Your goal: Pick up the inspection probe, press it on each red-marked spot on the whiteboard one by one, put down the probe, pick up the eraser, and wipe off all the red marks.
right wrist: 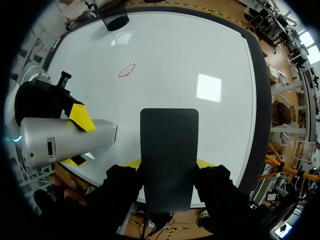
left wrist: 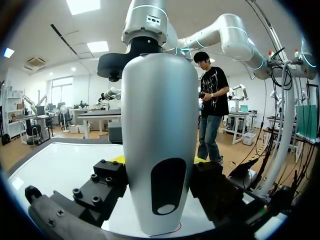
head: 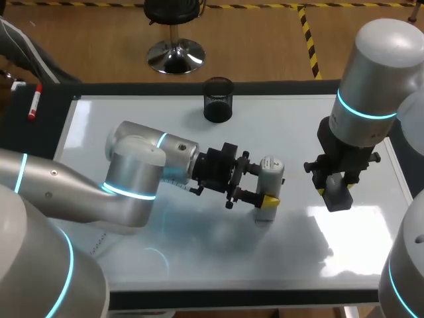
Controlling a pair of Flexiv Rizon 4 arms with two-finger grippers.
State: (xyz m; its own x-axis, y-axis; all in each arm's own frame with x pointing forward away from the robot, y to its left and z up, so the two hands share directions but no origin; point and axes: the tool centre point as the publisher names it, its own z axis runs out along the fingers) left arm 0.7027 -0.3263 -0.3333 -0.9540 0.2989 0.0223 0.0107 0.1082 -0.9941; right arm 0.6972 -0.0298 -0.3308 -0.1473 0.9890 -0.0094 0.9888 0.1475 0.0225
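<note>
Head view | left hand (head: pixel 264 185) clamped on upright probe (head: pixel 270 169) | right hand (head: pixel 337 190) clamped on eraser (right wrist: pixel 169 155)

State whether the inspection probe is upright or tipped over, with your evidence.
Upright. The inspection probe stands on end in the left gripper, its base held above the whiteboard and its rounded top pointing up.

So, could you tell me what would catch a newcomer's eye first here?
The silver inspection probe stands upright above the middle of the whiteboard, clamped in the left gripper. Right of it, the right gripper holds the dark eraser above the board. One red circle shows on the board between the probe and the black cup.
</note>
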